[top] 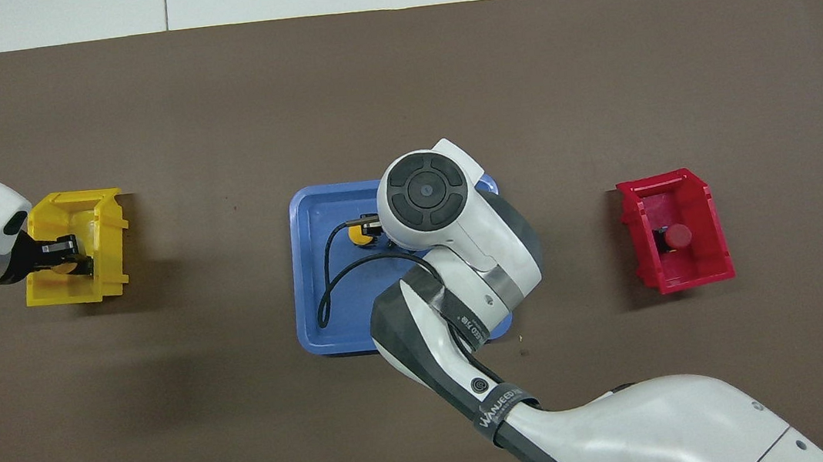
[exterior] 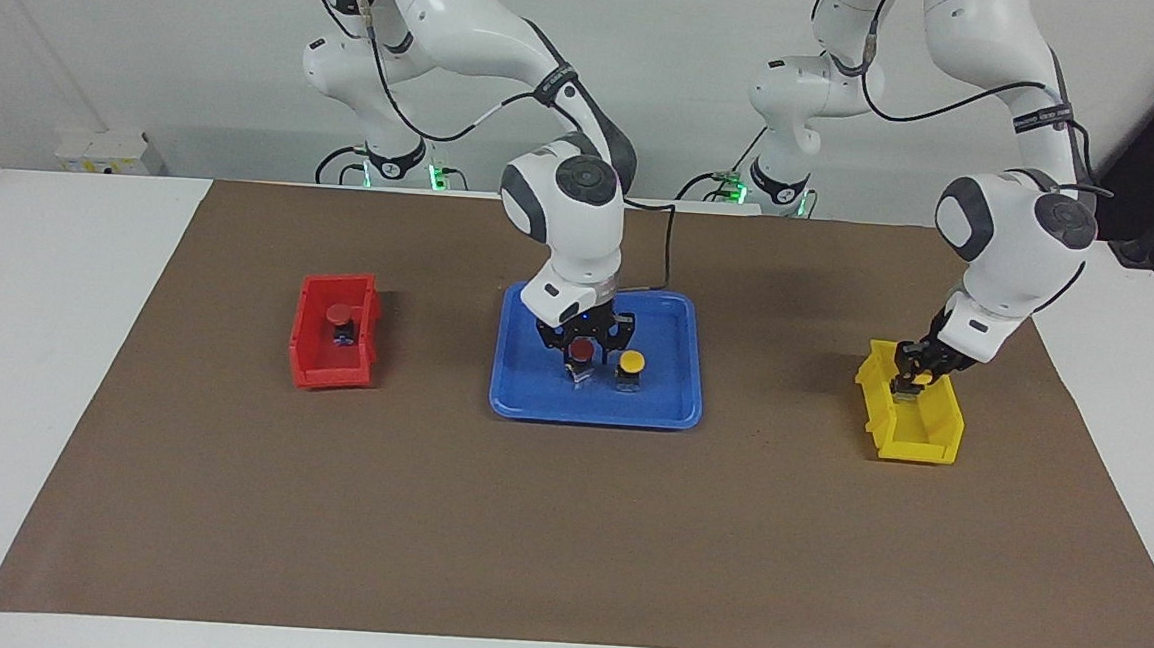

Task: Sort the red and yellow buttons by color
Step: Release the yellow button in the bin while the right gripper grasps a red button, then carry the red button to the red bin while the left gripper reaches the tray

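A blue tray lies at the table's middle. On it stand a red button and a yellow button side by side; the yellow one also shows in the overhead view. My right gripper is above the tray, over the red button, which the arm hides from above. Another red button sits in the red bin. My left gripper is shut on a yellow button, up at the yellow bin's rim.
Brown paper covers the table's middle. The red bin stands toward the right arm's end, the yellow bin toward the left arm's end. A black cable from the right arm hangs over the tray.
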You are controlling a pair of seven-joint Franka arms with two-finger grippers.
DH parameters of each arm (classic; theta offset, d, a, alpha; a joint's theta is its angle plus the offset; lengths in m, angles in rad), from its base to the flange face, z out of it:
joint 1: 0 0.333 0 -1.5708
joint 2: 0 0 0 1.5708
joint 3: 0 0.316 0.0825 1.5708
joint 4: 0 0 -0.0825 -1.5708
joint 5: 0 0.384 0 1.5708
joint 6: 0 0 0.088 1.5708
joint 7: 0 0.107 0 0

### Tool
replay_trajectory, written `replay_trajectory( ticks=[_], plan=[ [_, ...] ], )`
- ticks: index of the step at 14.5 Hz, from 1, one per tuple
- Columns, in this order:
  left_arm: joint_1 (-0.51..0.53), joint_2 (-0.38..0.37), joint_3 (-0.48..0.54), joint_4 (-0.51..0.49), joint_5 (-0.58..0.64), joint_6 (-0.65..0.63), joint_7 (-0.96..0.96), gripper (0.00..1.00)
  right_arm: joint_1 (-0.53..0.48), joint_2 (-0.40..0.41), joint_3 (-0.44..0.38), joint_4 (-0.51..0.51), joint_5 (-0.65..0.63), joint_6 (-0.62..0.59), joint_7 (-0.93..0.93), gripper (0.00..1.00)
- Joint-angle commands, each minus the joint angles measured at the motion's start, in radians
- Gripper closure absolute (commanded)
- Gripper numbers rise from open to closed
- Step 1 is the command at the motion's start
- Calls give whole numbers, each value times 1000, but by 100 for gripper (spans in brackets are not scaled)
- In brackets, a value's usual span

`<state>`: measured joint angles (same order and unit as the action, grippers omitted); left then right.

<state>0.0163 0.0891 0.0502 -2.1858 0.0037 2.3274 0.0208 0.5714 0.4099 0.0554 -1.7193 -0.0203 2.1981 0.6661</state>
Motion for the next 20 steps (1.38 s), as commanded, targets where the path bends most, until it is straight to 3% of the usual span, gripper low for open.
replay_trajectory(
  ticks=[1, 2, 4, 7, 10, 11, 13, 14, 16, 20],
  plan=[
    [14, -32, -10, -74, -13, 56, 21, 78, 1, -28, -2, -51, -15, 19, 23, 40],
    [14, -32, -10, -66, -13, 49, 21, 48, 1, -29, -2, -55, -15, 19, 23, 40],
    [14, -31, -10, -60, -13, 49, 15, 43, 1, -37, -2, -68, -15, 25, 23, 48],
    [14, -34, -10, -43, -13, 37, 11, 41, 2, -34, -2, -40, -15, 5, 21, 73],
    [13, -34, -9, 29, -13, -52, 18, 41, -36, -45, -11, 59, -52, -121, -6, 75],
    [13, -32, -9, 81, -13, -113, 21, 37, -86, -86, -11, 58, -53, -148, -69, 75],
    [1, -28, -12, 205, -13, -250, 15, 7, -200, -170, -9, 23, -47, -217, -260, 75],
    [-16, -28, -25, 259, -13, -305, 1, 2, -264, -216, -9, -9, -43, -250, -355, 75],
    [-164, -22, -24, 329, -14, -364, -200, 2, -387, -296, -9, -101, -24, -255, -536, 75],
    [-433, -3, -26, 333, -14, -283, -578, 2, -568, -362, -9, -244, 34, -194, -807, 74]
  ],
)
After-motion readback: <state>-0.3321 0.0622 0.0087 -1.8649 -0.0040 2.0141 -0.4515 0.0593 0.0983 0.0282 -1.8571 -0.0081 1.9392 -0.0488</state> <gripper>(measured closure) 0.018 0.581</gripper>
